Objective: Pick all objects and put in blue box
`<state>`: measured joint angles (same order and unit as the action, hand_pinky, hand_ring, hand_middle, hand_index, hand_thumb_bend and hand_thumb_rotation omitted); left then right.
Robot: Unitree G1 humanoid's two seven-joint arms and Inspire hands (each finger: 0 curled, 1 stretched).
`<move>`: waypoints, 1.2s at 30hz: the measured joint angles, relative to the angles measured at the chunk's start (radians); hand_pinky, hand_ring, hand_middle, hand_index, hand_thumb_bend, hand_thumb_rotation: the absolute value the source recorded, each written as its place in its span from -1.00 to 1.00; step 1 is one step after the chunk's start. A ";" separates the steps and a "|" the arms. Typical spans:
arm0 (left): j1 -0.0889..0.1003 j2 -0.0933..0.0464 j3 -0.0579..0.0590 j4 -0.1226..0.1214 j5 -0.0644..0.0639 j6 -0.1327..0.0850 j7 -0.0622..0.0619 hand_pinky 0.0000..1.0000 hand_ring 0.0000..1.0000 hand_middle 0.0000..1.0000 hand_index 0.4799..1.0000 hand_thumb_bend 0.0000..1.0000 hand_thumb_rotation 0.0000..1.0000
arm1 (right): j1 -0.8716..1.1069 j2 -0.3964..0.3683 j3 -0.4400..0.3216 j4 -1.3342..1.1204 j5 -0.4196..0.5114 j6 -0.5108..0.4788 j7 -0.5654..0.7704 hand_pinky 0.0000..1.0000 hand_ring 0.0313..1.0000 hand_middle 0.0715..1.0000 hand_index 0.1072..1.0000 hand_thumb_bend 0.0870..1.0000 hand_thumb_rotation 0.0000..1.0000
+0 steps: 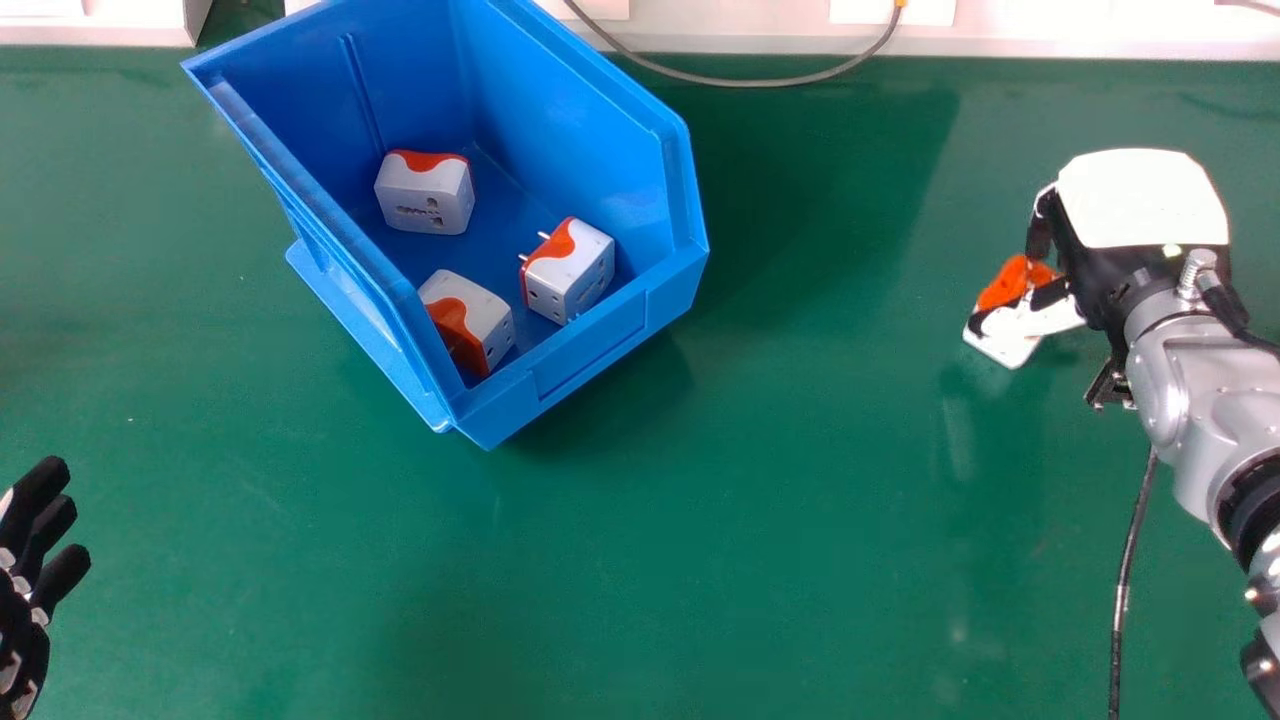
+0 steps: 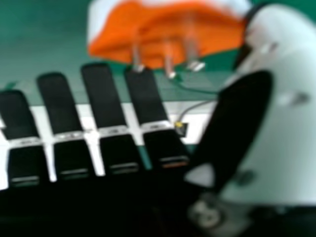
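Near the right edge in the head view, my right hand holds a white and orange plug adapter, which is tilted between thumb and fingers. In the right hand view, the adapter's orange face with metal pins lies by the fingertips of my right hand, against the thumb. The blue box stands at the upper left of centre, with three white and orange adapters inside: one at the back, one at the right and one near the front corner. My left hand is open at the left edge.
The green table extends between the box and my right arm. A grey cable loops along its far edge, beside a white ledge. Another dark cable runs down beside my right forearm.
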<state>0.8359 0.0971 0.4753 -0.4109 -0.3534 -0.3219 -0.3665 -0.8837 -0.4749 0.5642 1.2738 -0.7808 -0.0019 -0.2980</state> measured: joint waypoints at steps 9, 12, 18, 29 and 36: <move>0.010 0.000 0.003 -0.006 -0.001 0.000 -0.002 0.88 0.92 0.92 1.00 0.79 1.00 | 0.000 0.000 -0.008 0.000 0.011 -0.004 0.011 -0.14 -0.02 -0.04 -0.28 -0.27 -0.09; 0.010 0.000 0.003 -0.006 -0.001 0.000 -0.003 0.89 0.92 0.92 1.00 0.80 1.00 | 0.000 0.000 -0.009 0.000 0.016 -0.004 0.012 -0.22 -0.13 -0.12 -0.38 -0.29 -0.11; 0.010 0.000 0.003 -0.006 -0.001 0.000 -0.004 0.89 0.92 0.92 1.00 0.80 1.00 | 0.000 0.000 -0.012 0.000 0.026 -0.004 0.015 -0.26 -0.18 -0.16 -0.47 -0.30 -0.12; 0.005 -0.002 -0.002 -0.019 0.001 0.007 0.003 0.87 0.91 0.91 1.00 0.84 0.97 | 0.001 0.002 -0.012 -0.012 0.031 -0.038 0.010 -0.39 -0.35 -0.34 -0.61 -0.31 -0.14; 0.001 -0.011 -0.022 -0.031 0.002 0.025 0.021 0.86 0.90 0.89 1.00 0.88 0.92 | 0.027 0.017 -0.016 -0.074 0.033 -0.105 0.006 -0.70 -0.68 -0.66 -0.79 -0.31 -0.26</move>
<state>0.8364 0.0864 0.4536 -0.4415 -0.3518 -0.2971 -0.3460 -0.8563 -0.4574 0.5477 1.1993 -0.7482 -0.1074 -0.2918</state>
